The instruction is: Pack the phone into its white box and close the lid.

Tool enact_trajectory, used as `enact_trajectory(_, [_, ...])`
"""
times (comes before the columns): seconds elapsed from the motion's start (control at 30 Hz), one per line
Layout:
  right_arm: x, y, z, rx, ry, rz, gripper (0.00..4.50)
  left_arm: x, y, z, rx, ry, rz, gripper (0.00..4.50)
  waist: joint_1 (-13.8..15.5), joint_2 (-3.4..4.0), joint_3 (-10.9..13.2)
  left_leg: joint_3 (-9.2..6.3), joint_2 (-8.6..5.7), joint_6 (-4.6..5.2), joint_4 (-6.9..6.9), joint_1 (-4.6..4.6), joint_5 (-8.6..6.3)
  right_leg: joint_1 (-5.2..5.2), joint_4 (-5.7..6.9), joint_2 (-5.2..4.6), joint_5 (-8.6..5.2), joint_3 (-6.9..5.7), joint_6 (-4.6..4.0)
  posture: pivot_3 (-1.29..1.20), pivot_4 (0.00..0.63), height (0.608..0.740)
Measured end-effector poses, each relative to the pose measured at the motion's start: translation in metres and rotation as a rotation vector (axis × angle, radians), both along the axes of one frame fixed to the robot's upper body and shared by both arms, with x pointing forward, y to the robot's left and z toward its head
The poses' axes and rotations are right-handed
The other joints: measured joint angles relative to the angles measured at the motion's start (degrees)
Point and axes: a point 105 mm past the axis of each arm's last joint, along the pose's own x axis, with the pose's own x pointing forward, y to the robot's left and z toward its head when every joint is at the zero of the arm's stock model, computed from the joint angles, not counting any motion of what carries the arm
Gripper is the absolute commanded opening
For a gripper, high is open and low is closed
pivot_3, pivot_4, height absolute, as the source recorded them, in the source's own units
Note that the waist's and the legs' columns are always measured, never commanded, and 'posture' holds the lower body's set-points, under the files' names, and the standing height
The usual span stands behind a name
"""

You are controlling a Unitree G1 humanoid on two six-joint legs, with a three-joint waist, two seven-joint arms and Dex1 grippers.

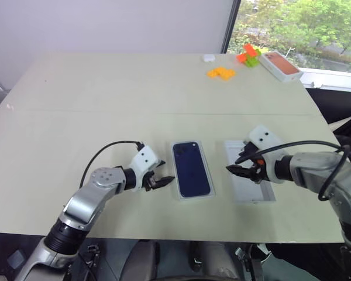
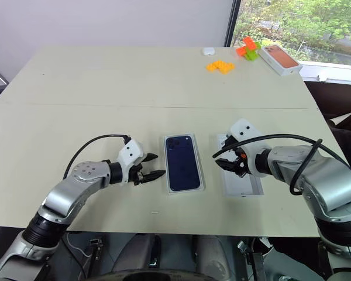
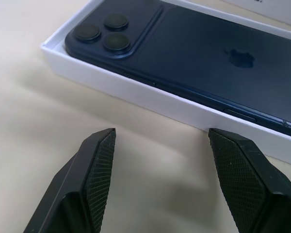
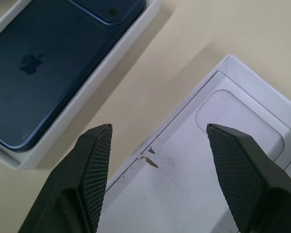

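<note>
The dark navy phone point(image 1: 192, 168) lies back up inside the shallow white box point(image 3: 136, 92) at the middle of the table, camera cluster at the far end. My left gripper point(image 1: 168, 171) is open just left of the box, low over the table, fingers point(image 3: 97, 165) pointing at the box's side wall and holding nothing. Right of the box lies the lid point(image 1: 251, 190), hollow side up, with a thin white insert point(image 4: 184, 184) with an oval recess in it. My right gripper point(image 4: 157, 128) hovers open over the lid's near-left edge, empty.
At the far right of the table stand a box printed with an orange-pink phone point(image 1: 281, 64), orange blocks point(image 1: 221, 73), an orange and green block pile point(image 1: 248, 55) and a small white object point(image 1: 209, 57). The table's front edge runs close below both grippers.
</note>
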Motion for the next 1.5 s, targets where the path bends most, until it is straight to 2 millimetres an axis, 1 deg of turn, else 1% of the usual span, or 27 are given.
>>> enact_trajectory(0.2, [0.000,0.000,0.000,-0.001,-0.004,0.004,3.24,0.004,-0.004,0.000,-0.007,-0.005,0.011,3.25,-0.01,0.00,0.00,0.00,0.00,0.00,0.00,0.00,0.00,0.00,0.00,0.00,0.00,0.00,0.00,0.00,0.150,0.740])
enact_trajectory(0.53, [0.000,0.001,-0.001,-0.006,0.000,0.002,3.24,0.019,-0.006,0.001,0.002,-0.040,0.078,3.25,-0.02,0.00,0.00,0.00,0.00,0.05,0.01,0.02,0.03,0.02,0.01,0.00,0.02,0.00,0.03,0.00,0.150,0.740])
enact_trajectory(0.8, [0.001,0.002,-0.008,-0.007,0.024,-0.012,3.24,0.036,-0.009,0.002,0.001,-0.080,0.136,3.25,0.00,0.00,-0.01,0.00,-0.01,0.06,0.03,0.02,0.04,0.03,0.01,-0.01,0.04,0.00,0.06,0.00,0.150,0.740])
enact_trajectory(1.5, [0.003,0.000,-0.016,-0.006,0.054,-0.078,3.24,0.048,-0.022,0.005,-0.048,-0.093,0.214,3.25,0.01,0.00,-0.01,-0.01,-0.02,0.06,0.04,0.00,0.04,0.02,0.01,-0.03,0.05,0.00,0.07,0.00,0.150,0.740])
